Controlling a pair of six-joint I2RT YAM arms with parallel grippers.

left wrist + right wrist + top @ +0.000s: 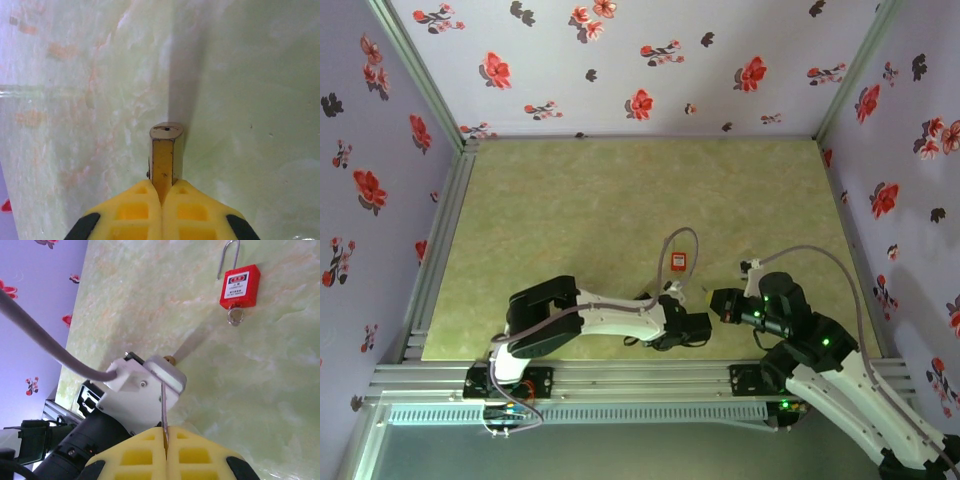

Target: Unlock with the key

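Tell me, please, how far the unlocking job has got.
Done: the left gripper is shut on the brass padlock, slotted end pointing outward. In hand: the right gripper pinches a thin silver strip, edge-on, possibly the key's blade; I cannot confirm. The red labelled piece lies untouched on the table. Remaining: nothing is in the slot yet, so inserting and turning remain.
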